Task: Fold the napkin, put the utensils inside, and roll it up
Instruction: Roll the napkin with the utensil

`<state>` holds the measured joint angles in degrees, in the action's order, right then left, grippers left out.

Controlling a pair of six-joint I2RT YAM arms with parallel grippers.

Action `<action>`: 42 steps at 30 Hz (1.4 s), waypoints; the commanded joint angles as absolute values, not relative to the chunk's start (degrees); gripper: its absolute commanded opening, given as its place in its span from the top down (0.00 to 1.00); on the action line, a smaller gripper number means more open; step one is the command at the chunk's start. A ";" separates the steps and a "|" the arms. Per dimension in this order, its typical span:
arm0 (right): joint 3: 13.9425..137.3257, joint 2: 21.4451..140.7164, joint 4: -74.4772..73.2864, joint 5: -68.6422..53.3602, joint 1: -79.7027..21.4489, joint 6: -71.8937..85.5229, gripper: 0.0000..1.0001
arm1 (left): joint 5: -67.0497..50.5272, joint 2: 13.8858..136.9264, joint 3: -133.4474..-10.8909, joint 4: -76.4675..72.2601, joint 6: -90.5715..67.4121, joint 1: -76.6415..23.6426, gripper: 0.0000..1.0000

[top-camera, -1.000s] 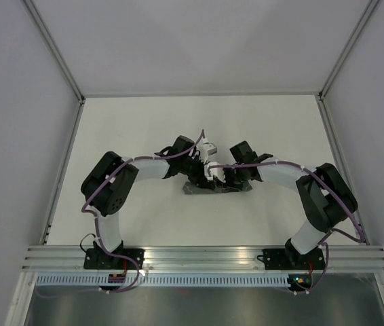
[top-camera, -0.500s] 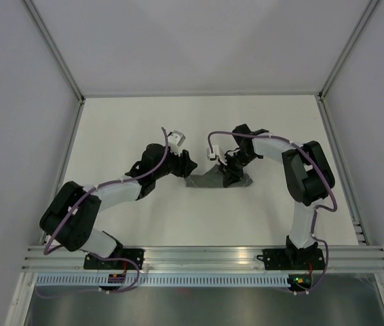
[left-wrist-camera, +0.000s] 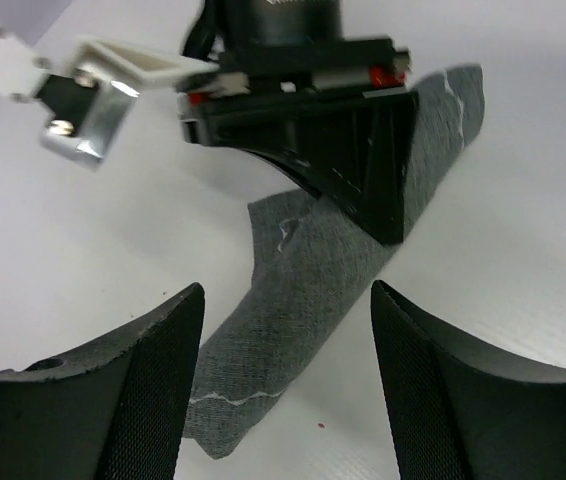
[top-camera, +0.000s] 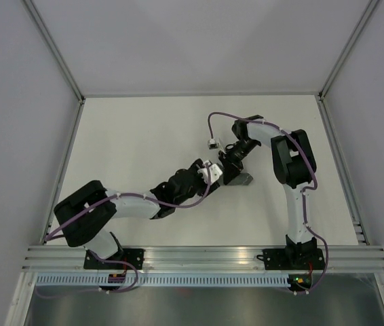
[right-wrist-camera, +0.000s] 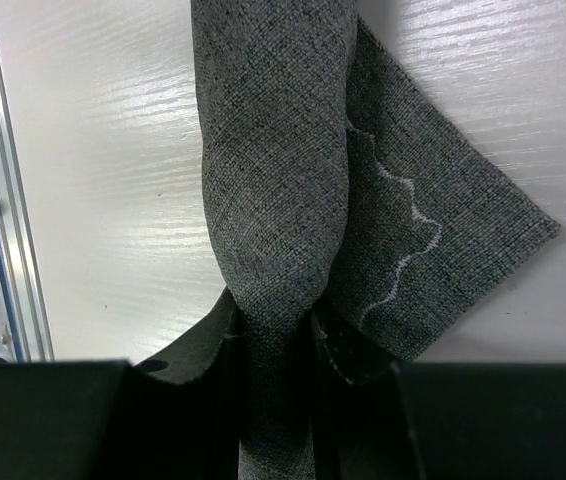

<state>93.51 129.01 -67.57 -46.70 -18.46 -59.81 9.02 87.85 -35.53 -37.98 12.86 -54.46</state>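
Right gripper (right-wrist-camera: 271, 345) is clamped on the rolled napkin (right-wrist-camera: 273, 180). Left gripper (left-wrist-camera: 288, 305) hangs with its fingers apart over the napkin's end on the surface (left-wrist-camera: 523, 260).

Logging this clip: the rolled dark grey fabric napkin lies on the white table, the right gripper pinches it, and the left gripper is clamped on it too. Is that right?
Not quite. The left gripper is open: the left wrist view shows its fingers spread wide, not closed on the dark grey fabric napkin. The rest holds: the right gripper pinches the rolled napkin, which lies on the white table.
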 commanded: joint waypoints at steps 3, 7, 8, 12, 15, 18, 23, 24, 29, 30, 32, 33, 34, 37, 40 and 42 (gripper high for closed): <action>93.60 134.82 -66.97 -36.83 -17.93 -60.12 1.00 | 9.40 94.12 -37.79 -39.83 34.95 -58.79 0.27; 94.30 135.44 -67.67 -36.65 -17.93 -59.94 1.00 | 9.14 97.90 -39.81 -39.82 40.33 -59.41 0.26; 94.39 135.70 -67.85 -36.56 -17.93 -59.85 0.99 | 8.88 99.04 -40.42 -39.29 41.04 -59.41 0.25; 94.66 135.97 -68.12 -36.39 -17.93 -60.03 0.99 | 9.57 103.52 -43.32 -37.53 45.34 -59.50 0.22; 94.75 136.05 -68.12 -36.21 -17.93 -59.85 0.99 | 9.85 106.25 -45.70 -36.13 46.23 -59.50 0.22; 94.92 136.23 -68.20 -36.21 -17.93 -59.50 0.99 | 9.14 107.84 -47.81 -32.97 45.36 -59.50 0.25; 95.27 136.32 -67.94 -36.12 -17.93 -58.98 0.99 | 8.27 108.54 -50.44 -25.94 41.85 -59.24 0.55; 95.27 136.41 -67.85 -36.12 -17.93 -58.97 0.99 | 8.09 108.72 -50.88 -24.80 41.05 -59.06 0.61; 93.52 134.39 -65.92 -36.74 -17.75 -57.75 0.70 | 6.60 109.78 -53.26 -19.17 35.35 -57.14 0.88; 93.34 133.43 -65.83 -37.52 -17.58 -57.66 0.63 | 6.07 109.69 -53.35 -18.81 34.64 -56.87 0.92; 92.90 132.19 -65.74 -38.67 -17.05 -57.13 0.47 | 3.45 108.81 -53.44 -17.41 32.36 -55.99 0.96; 92.90 130.80 -65.74 -39.19 -16.70 -56.87 0.44 | 2.47 108.46 -53.52 -16.79 31.91 -55.64 0.97; 92.90 130.09 -65.74 -40.59 -16.44 -56.60 0.39 | 0.63 108.20 -53.70 -16.09 31.30 -55.37 0.98; 93.51 126.83 -66.70 -44.37 -14.24 -56.25 0.31 | -4.63 107.93 -55.89 -10.65 28.66 -53.88 0.98; 94.13 123.58 -66.71 -47.62 -11.70 -55.02 0.16 | -8.60 108.02 -57.74 -6.69 26.29 -52.56 0.98; 93.26 120.87 -65.22 -48.77 -9.25 -52.75 0.16 | -10.01 108.19 -58.88 -4.24 25.40 -51.86 0.98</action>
<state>93.91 126.23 -69.95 -48.38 -13.78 -54.08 -3.64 107.85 -57.65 -14.61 31.59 -52.90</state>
